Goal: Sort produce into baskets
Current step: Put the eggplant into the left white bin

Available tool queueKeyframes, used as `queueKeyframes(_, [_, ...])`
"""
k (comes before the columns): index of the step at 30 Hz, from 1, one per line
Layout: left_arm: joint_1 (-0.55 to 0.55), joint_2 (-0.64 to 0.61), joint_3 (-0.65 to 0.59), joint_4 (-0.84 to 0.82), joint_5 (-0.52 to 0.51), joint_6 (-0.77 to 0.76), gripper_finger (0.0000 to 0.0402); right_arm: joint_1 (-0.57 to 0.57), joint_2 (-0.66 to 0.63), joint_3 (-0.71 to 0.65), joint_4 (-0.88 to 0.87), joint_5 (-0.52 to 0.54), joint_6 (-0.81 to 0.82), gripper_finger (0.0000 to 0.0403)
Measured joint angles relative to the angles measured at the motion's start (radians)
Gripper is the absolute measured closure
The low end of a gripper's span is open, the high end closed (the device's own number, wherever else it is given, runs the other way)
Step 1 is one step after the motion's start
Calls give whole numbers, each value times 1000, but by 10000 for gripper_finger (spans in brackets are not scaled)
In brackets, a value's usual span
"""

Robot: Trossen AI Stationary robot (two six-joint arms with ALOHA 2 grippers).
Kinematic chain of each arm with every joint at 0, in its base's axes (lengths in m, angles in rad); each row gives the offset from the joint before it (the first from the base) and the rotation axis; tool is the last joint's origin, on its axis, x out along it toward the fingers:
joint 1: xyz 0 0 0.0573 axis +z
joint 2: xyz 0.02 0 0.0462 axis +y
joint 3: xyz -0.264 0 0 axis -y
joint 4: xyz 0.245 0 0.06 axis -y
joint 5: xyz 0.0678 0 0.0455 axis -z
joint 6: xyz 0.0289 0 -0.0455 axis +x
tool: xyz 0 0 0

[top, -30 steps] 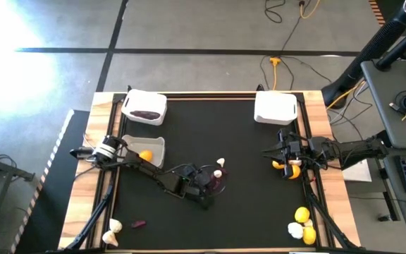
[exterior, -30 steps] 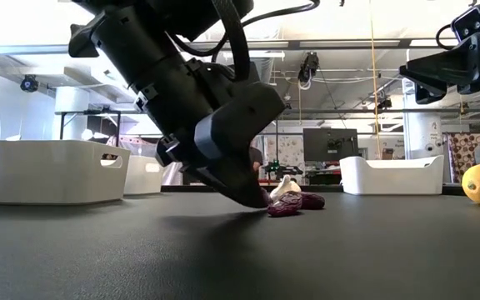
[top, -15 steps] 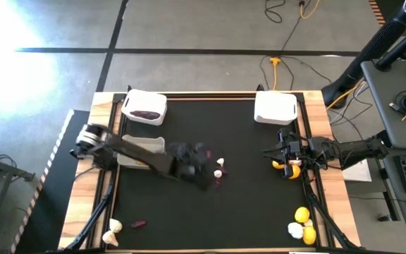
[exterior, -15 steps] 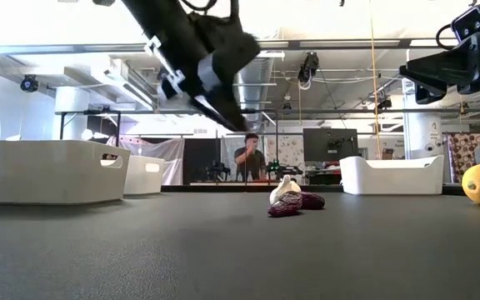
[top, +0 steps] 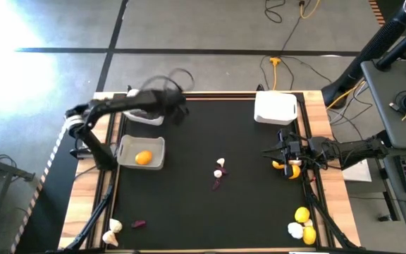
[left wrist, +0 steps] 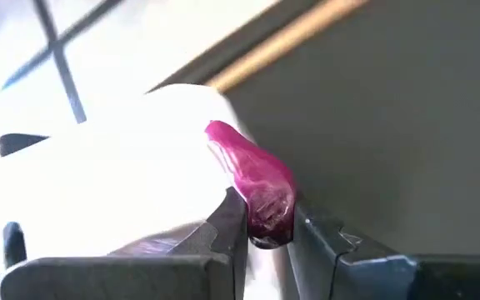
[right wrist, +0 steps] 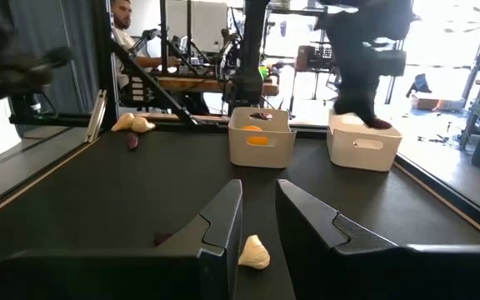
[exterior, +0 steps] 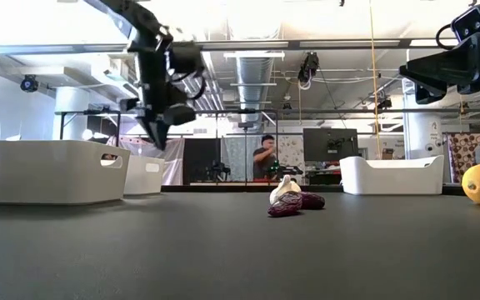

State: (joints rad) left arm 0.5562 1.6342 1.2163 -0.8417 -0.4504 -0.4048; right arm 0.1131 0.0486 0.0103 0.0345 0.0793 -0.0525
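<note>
My left gripper (left wrist: 265,223) is shut on a dark purple piece (left wrist: 252,171) and hangs above the far-left basket (top: 138,113), which has purple pieces in it. In the low view this gripper (exterior: 160,137) is high at the left. The near-left basket (top: 154,144) holds an orange (top: 143,157). A third basket (top: 275,108) stands at the far right. Garlic (top: 220,164) and two purple pieces (top: 216,185) lie mid-table. My right gripper (right wrist: 258,208) waits at the right edge, shut but for a narrow slit, with nothing in it. My left gripper pinches the purple piece between its two fingers by one end (left wrist: 268,218). The rest of the piece sticks out past the fingertips. The fingers slant downward, and the piece is lifted clear over the white basket (left wrist: 98,183).
Near the front left corner lie two garlic bulbs (top: 113,227) and a purple piece (top: 139,224). Lemons (top: 302,214) and garlic (top: 296,229) sit at the front right. Two oranges lie under the right arm. Dark table between the baskets is bare.
My left gripper has risen from the table's middle, beside the garlic and purple pieces, and swung fast toward the far left corner, tipping and turning on the way. It now hangs over the far-left basket. The garlic and two purple pieces stay mid-table.
</note>
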Motion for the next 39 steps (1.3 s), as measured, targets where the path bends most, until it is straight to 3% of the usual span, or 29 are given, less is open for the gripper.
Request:
queueKeyframes(8, [242,-27,-2,-31,87,19,351,0,0,0,0,0,0,335])
queueKeyframes(20, [345,126,-2,-46,287,91,351,0,0,0,0,0,0,335])
queueKeyframes(28, [383,222,1,-34,296,80,349,0,0,0,0,0,0,335])
queueKeyframes(33, [377,215,-1,-21,281,87,320,0,0,0,0,0,0,335])
queueKeyframes(39, [374,162,-1,-35,278,78,257,0,0,0,0,0,0,335])
